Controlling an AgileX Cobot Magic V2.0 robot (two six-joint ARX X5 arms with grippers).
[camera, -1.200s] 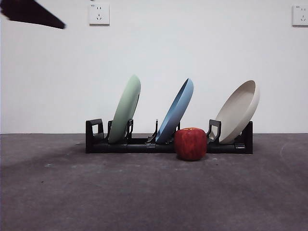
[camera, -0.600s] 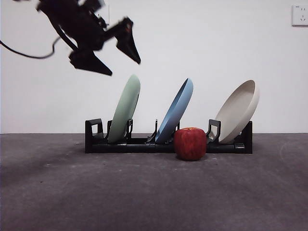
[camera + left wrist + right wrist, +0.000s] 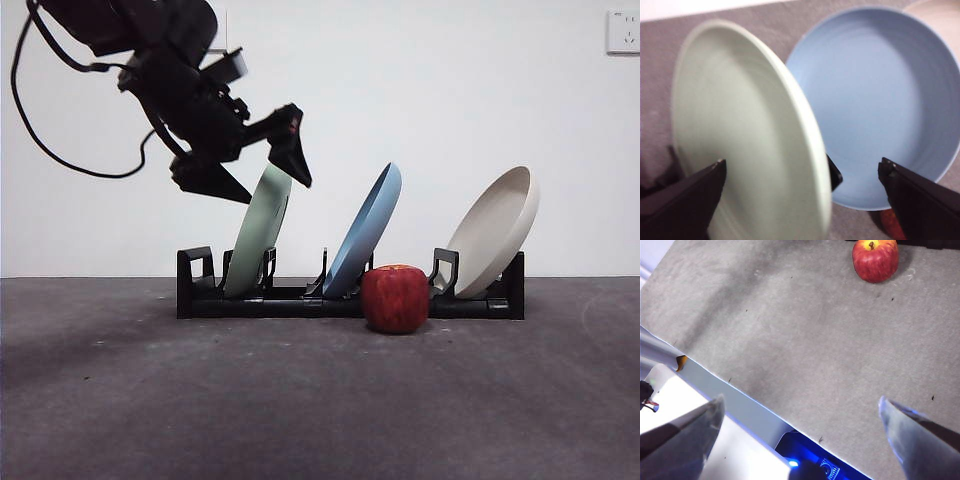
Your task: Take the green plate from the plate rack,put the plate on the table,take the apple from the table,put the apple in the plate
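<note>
The green plate (image 3: pixel 258 236) stands on edge in the left slot of the plate rack (image 3: pixel 350 297), leaning to the right, its upper rim between the spread jaws of the left gripper (image 3: pixel 268 180). In the front view one black jaw tip hangs to the left of the rim and the other to the right of it, neither seen to be pressing on it; the gripper is released, its jaws wide apart. In the left wrist view the green plate (image 3: pixel 747 135) fills the space between the two jaws, with the blue plate (image 3: pixel 875 100) just behind it and an edge of the beige plate (image 3: pixel 940 17) beyond.

The blue plate (image 3: pixel 363 243) leans in the middle slot and the beige plate (image 3: pixel 495 230) in the right one. The apple (image 3: pixel 396 298) sits on the dark grey bench (image 3: pixel 320 400) just in front of the rack, between the blue and beige plates.

The right gripper (image 3: pixel 800 425) waits apart over bare bench, jaws spread wide and holding nothing, with the apple (image 3: pixel 875 259) far off in its view.
</note>
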